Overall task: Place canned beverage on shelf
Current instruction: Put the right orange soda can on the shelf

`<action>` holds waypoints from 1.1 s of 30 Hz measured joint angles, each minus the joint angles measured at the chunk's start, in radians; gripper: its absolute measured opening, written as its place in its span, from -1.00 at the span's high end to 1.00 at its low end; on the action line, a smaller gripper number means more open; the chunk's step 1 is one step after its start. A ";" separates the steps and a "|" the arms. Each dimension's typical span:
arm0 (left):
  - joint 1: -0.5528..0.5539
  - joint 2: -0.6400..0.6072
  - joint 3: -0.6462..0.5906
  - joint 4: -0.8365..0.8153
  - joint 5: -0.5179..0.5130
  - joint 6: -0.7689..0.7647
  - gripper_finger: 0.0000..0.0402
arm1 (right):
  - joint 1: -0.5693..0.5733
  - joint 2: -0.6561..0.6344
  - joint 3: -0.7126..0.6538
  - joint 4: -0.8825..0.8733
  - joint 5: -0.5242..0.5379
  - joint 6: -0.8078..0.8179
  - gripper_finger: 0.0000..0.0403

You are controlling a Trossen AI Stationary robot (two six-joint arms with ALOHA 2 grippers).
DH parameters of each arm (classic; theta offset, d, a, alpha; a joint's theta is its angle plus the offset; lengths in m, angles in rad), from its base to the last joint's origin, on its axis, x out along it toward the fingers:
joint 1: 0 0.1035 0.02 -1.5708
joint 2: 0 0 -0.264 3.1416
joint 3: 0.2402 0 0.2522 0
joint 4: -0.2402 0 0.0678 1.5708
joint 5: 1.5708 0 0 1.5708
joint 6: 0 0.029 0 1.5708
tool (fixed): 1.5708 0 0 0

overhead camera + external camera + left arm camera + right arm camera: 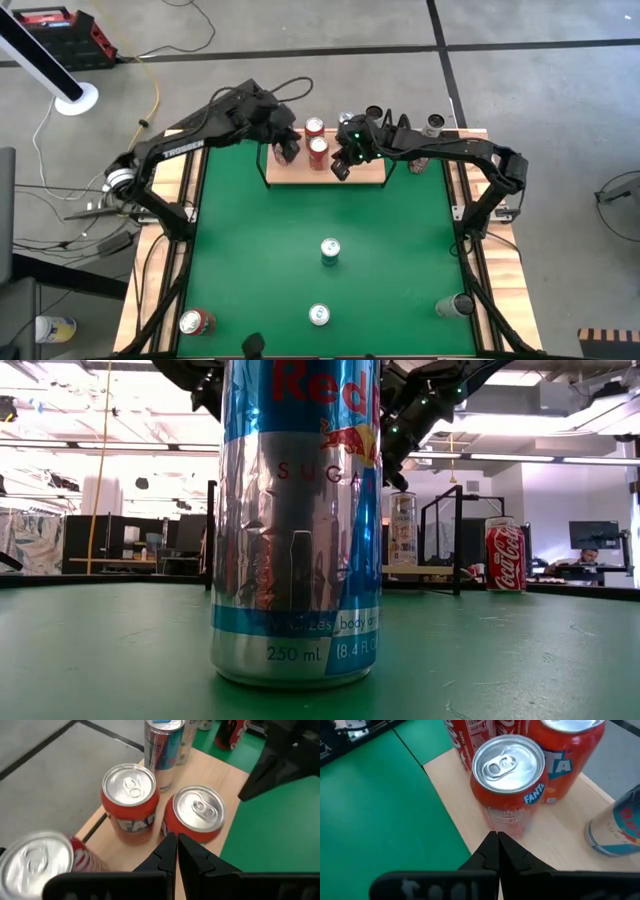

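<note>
Left end effector [287, 150], fingers together, empty, hovers over the shelf [290, 176] left end. Two Fanta cans [318, 148] stand on the shelf. Right end effector [341, 168], also together and empty, faces them. More cans [330, 250] wait on the table [260, 260], presumably for later placement.

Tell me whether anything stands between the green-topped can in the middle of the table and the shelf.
Nothing on the mat between the can and the shelf. At the shelf itself, both shut grippers, left and right, hover, with two Fanta cans standing between them; the board's right part holds a Red Bull can.
</note>
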 joint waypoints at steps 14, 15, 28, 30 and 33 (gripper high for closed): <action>-0.009 0.157 0.055 0.003 -0.009 -0.001 1.00 | -0.049 -0.001 0.000 0.030 -0.047 -0.046 0.91; -0.012 0.162 0.055 0.020 -0.009 -0.007 1.00 | -0.049 -0.001 0.000 0.029 -0.049 -0.045 0.91; -0.031 0.165 0.055 0.053 -0.083 0.005 1.00 | -0.054 -0.001 0.000 0.029 -0.099 -0.051 0.90; -0.039 0.165 0.055 0.053 -0.082 0.005 1.00 | -0.054 -0.001 0.000 0.029 -0.114 -0.052 0.90; -0.048 0.165 0.055 0.051 -0.082 0.003 1.00 | -0.051 -0.001 0.000 0.028 -0.135 -0.045 0.90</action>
